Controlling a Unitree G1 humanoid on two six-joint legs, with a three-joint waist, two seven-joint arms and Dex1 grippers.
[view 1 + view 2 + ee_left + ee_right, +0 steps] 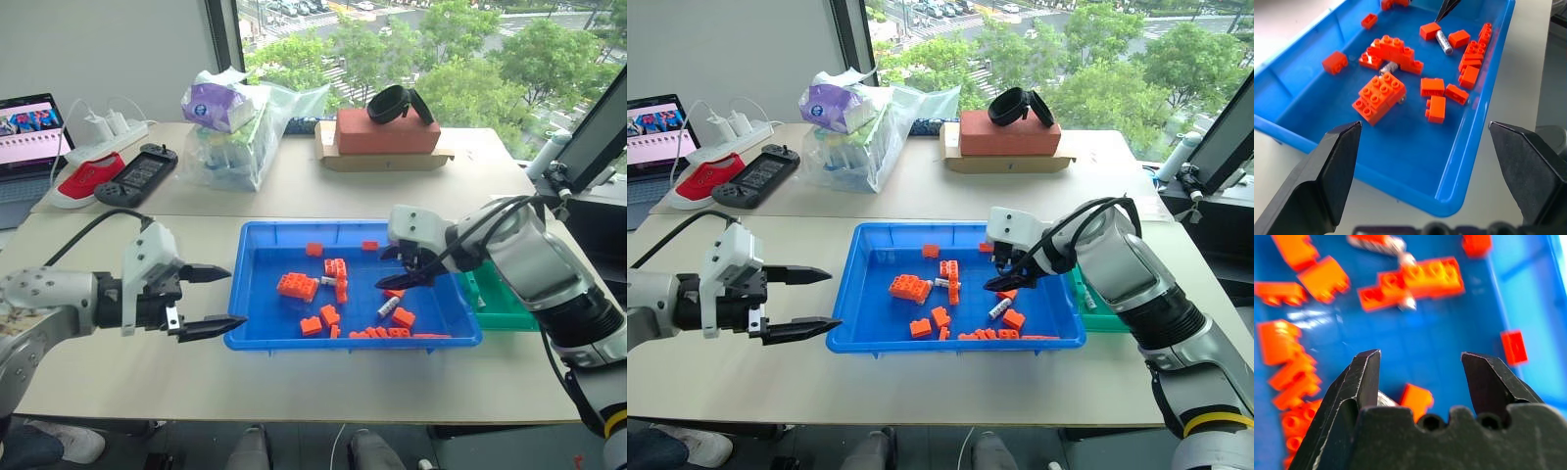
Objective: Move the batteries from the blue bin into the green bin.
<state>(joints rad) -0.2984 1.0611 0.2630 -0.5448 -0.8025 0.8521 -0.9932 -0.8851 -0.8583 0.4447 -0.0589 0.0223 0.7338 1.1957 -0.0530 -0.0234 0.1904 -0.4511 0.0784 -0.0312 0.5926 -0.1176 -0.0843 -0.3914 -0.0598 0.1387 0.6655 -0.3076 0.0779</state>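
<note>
Batteries (pixel 388 306) remain among bricks (pixel 297 286) in the blue bin (pixel 257 338); right gripper (pixel 404 271) hovers agape, empty; left gripper (pixel 211 298) wide, idle; green bin (pixel 505 311) awaits.

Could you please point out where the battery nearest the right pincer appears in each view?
Left eye view: battery near the blue bin's front right, under the right pincer.
Right eye view: same place.
Left wrist view: far end of the bin.
Right wrist view: a silver sliver behind one finger.
Shared landmark: the small orange brick touching it.
</note>
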